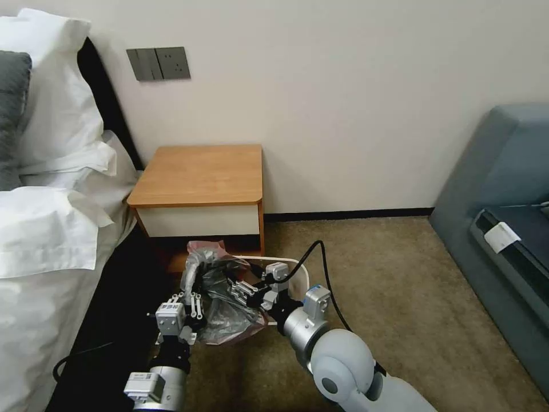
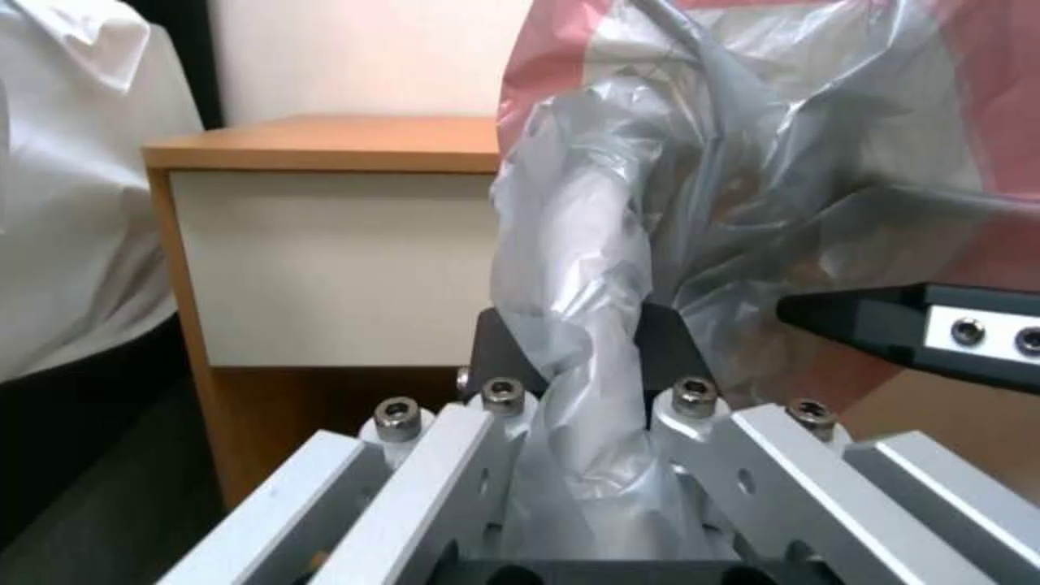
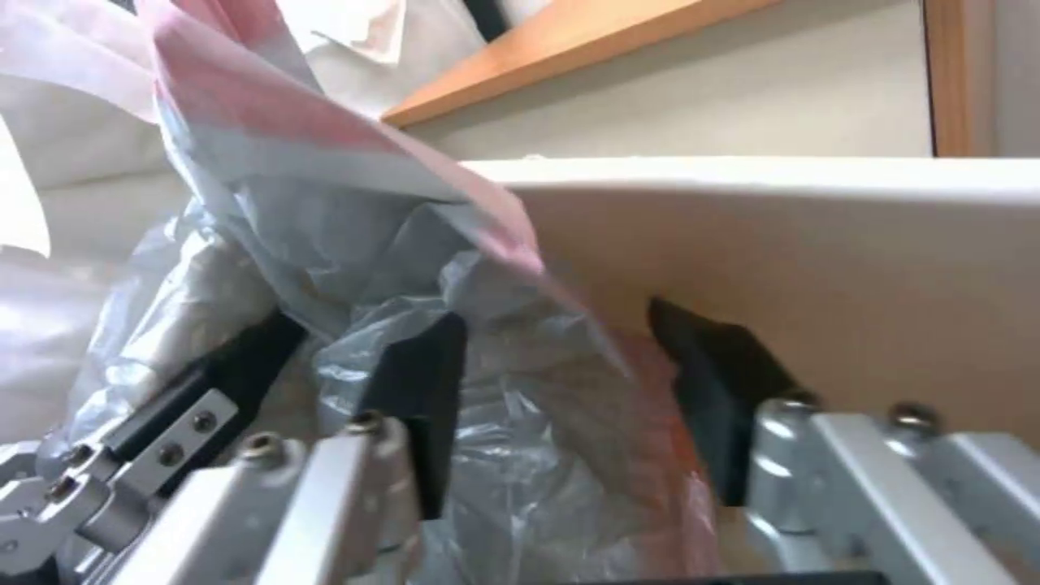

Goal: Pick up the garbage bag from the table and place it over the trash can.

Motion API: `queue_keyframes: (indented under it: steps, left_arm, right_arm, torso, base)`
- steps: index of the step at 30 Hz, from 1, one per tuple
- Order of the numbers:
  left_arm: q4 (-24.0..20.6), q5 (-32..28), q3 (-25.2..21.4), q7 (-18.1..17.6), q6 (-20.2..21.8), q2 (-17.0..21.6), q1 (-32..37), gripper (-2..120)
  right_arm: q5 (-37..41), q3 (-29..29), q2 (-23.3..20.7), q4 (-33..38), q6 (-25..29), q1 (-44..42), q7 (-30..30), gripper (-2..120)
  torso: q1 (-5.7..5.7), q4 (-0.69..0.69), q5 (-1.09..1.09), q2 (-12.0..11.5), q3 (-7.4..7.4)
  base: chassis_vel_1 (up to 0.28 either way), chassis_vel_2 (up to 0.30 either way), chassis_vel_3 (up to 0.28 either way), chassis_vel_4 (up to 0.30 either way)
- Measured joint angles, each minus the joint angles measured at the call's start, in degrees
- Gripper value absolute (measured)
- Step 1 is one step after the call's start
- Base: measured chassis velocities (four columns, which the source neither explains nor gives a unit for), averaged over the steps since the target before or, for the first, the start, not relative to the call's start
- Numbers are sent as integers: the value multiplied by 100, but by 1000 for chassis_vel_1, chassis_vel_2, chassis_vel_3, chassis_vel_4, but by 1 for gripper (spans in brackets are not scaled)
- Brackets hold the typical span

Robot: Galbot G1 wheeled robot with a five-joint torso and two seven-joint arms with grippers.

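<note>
Bag: the thin, crinkly, translucent grey plastic garbage bag [image 1: 220,297] with its pinkish-red rim is off the nightstand and bunched over the near-left part of the bin, between the two grippers.
Bag texture: glossy, heavily creased film; in the left wrist view a twisted rope of grey plastic [image 2: 585,325] runs straight down into the gripper, with pink rim material spreading above it.
Left gripper: the left gripper [image 1: 189,298], silver linkage arms with dark pads, is clamped on that twisted neck of the bag, at the bin's left side.
Right gripper: the right gripper [image 1: 243,290], same silver-and-black build, reaches in from the near right over the bin; its fingers are spread apart, one dark pad [image 3: 418,398] against the bag film, the other [image 3: 710,390] close to the bin's inner wall, nothing pinched between them.
Bin: the small cream-beige plastic trash can [image 1: 297,273], rounded corners and rolled rim, sits on the carpet just in front of the nightstand; its smooth matte wall [image 3: 824,268] lies right of the bag in the right wrist view, and the bag's pink edge drapes over the left stretch of the rim.
Nightstand: the small wooden table [image 1: 200,171], smooth orange-brown top and white drawer front, stands against the far wall, beyond the bin.
Surroundings: white bed linen [image 1: 51,229] to the left, tan short-pile carpet [image 1: 400,286] underfoot.
</note>
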Motion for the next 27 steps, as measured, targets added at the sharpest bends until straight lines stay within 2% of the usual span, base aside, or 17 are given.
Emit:
queue_keyframes:
  steps: [1, 4, 5, 8, 9, 10, 11, 12, 19, 27]
  left_arm:
    - [0, 0, 0, 0, 0, 0, 0, 8]
    - [-1, 0, 0, 17, 0, 4, 1, 8]
    - [-1, 0, 0, 17, 0, 4, 1, 8]
    - [-1, -1, 0, 28, 0, 6, 1, 8]
    - [-1, -1, 0, 28, 0, 6, 1, 8]
    - [2, -5, 0, 31, 0, 9, -3, 8]
    - [2, -5, 0, 31, 0, 9, -3, 8]
    - [17, -14, 0, 33, 2, 12, -10, 8]
    - [60, -68, -23, 19, 32, 23, -39, 8]
    - [108, -331, -109, -162, 219, 48, -137, 8]
  right_arm:
    - [0, 0, 0, 0, 0, 0, 0, 43]
    - [0, 0, -9, 0, 28, 9, -24, 27]
    - [0, 0, -9, 0, 28, 9, -24, 27]
    - [-4, -6, -21, 3, 56, 9, -38, 15]
    - [-4, -6, -21, 3, 56, 9, -38, 15]
    - [-10, -7, -30, 10, 64, 9, -47, 8]
    - [-10, -7, -30, 10, 64, 9, -47, 8]
    - [-14, -8, -39, 21, 69, 8, -51, 0]
    - [-54, -9, -86, 86, 102, -29, -54, 0]
    - [-95, 30, -230, 385, 108, -284, -76, 0]
  torso:
    - [0, 0, 0, 0, 0]
    - [0, 0, 0, 0, 0]
    - [0, 0, 0, 0, 0]
    - [0, 0, 0, 0, 0]
    - [0, 0, 0, 0, 0]
    - [0, 0, 0, 0, 0]
    - [0, 0, 0, 0, 0]
    - [0, 0, 0, 0, 0]
    - [0, 0, 0, 0, 0]
    - [0, 0, 0, 0, 0]
  base:
    - [0, 0, 0, 0]
    - [0, 0, 0, 0]
    - [0, 0, 0, 0]
    - [0, 0, 0, 0]
    - [0, 0, 0, 0]
    - [0, 0, 0, 0]
    - [0, 0, 0, 0]
    - [0, 0, 0, 0]
    - [0, 0, 0, 0]
    - [0, 0, 0, 0]
